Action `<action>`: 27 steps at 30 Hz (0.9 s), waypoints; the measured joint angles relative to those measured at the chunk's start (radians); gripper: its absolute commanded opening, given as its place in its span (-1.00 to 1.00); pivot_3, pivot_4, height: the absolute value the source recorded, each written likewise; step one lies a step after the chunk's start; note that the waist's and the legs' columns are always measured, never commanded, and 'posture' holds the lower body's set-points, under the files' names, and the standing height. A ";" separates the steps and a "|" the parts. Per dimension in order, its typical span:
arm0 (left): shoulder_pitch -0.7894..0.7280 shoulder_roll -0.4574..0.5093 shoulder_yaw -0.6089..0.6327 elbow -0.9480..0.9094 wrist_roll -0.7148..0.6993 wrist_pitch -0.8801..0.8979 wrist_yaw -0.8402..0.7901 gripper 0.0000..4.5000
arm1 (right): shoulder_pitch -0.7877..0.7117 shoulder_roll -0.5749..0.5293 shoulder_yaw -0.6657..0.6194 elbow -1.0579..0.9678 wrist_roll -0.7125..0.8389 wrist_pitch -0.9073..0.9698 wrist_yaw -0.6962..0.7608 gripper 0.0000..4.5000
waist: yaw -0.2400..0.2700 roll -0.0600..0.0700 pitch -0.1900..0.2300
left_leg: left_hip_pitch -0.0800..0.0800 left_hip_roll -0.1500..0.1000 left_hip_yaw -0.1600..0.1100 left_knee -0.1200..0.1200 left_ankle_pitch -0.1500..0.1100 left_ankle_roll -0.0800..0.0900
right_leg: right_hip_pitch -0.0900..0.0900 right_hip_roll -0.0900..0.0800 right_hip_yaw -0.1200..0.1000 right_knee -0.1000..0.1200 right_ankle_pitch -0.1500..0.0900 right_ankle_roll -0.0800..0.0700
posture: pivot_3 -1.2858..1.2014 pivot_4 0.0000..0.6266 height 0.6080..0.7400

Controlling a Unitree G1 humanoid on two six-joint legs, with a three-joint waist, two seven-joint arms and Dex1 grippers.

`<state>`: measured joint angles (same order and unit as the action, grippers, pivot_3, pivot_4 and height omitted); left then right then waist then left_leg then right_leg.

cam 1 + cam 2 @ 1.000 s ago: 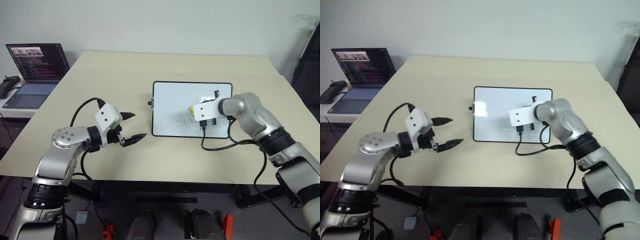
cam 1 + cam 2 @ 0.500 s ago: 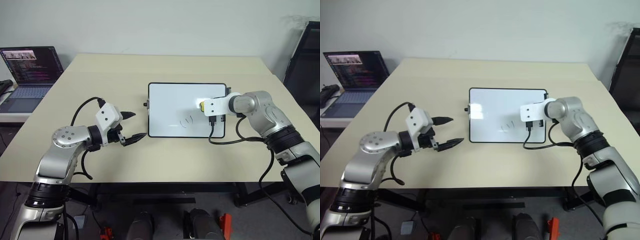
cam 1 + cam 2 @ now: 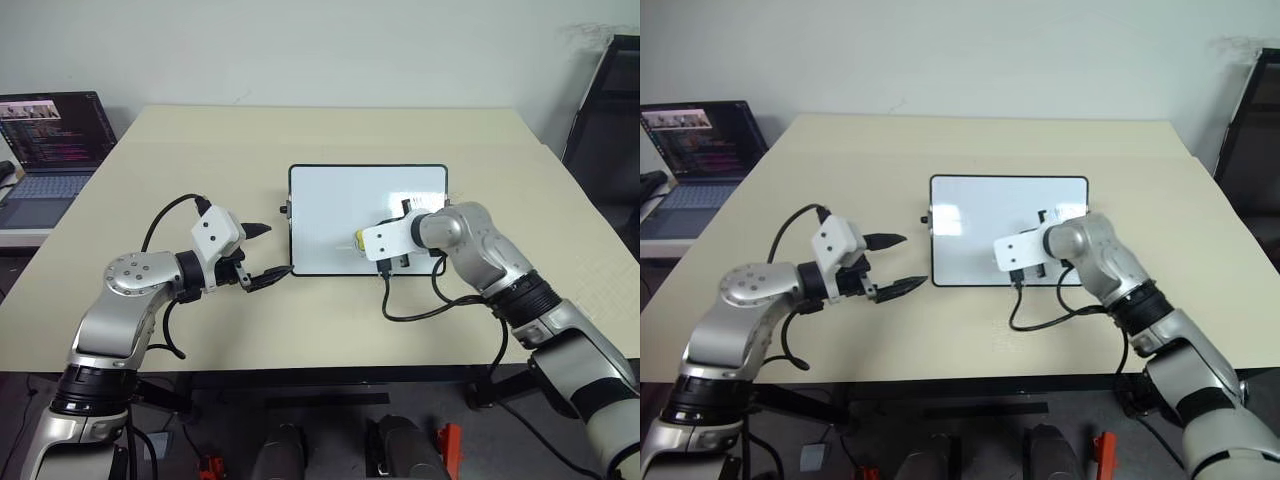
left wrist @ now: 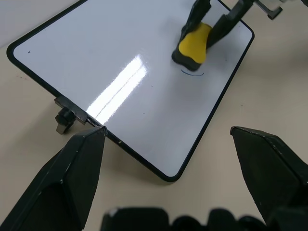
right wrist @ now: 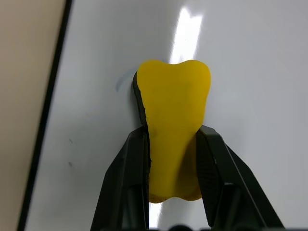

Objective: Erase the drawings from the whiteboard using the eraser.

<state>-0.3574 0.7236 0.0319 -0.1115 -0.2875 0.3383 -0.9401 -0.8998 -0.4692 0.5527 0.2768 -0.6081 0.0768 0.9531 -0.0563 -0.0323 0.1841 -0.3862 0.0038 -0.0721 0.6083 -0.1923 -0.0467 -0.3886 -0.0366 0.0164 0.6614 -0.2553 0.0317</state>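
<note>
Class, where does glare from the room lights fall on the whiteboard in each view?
Left wrist view: a bright double streak crosses the whiteboard toward its knobbed edge, away from the eraser. Right wrist view: a white streak runs just beyond the eraser's tip. Right eye view: a small bright patch near the board's left edge.
</note>
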 measured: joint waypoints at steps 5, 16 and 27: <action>0.005 0.000 0.000 -0.003 0.000 0.003 0.010 1.00 | 0.010 0.023 0.017 -0.029 -0.001 0.025 0.015 -0.57 | 0.002 0.001 0.001 | -0.004 0.004 -0.001 0.000 0.000 -0.001 | -0.002 0.001 -0.002 -0.001 0.000 0.001 | 0.03 -0.52 1.00; 0.004 0.000 0.000 -0.004 0.000 0.004 0.013 1.00 | 0.011 -0.038 0.014 -0.036 0.003 0.010 0.017 -0.57 | 0.010 0.001 0.001 | -0.009 0.004 -0.001 0.000 -0.001 -0.002 | -0.008 0.005 -0.002 -0.001 0.002 0.004 | 0.03 -0.52 1.00; 0.005 0.000 0.000 -0.004 0.000 0.003 0.013 1.00 | 0.046 -0.215 -0.079 -0.009 0.007 -0.047 -0.006 -0.57 | 0.026 0.000 0.000 | -0.005 0.006 -0.001 0.002 -0.001 -0.002 | -0.001 0.001 -0.002 -0.004 0.000 0.000 | 0.03 -0.52 1.00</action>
<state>-0.3523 0.7234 0.0320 -0.1152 -0.2877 0.3417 -0.9276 -0.8537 -0.6842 0.4736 0.2682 -0.6013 0.0301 0.9472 -0.0301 -0.0319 0.1845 -0.3911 0.0094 -0.0728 0.6107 -0.1934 -0.0487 -0.3893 -0.0353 0.0146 0.6576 -0.2553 0.0313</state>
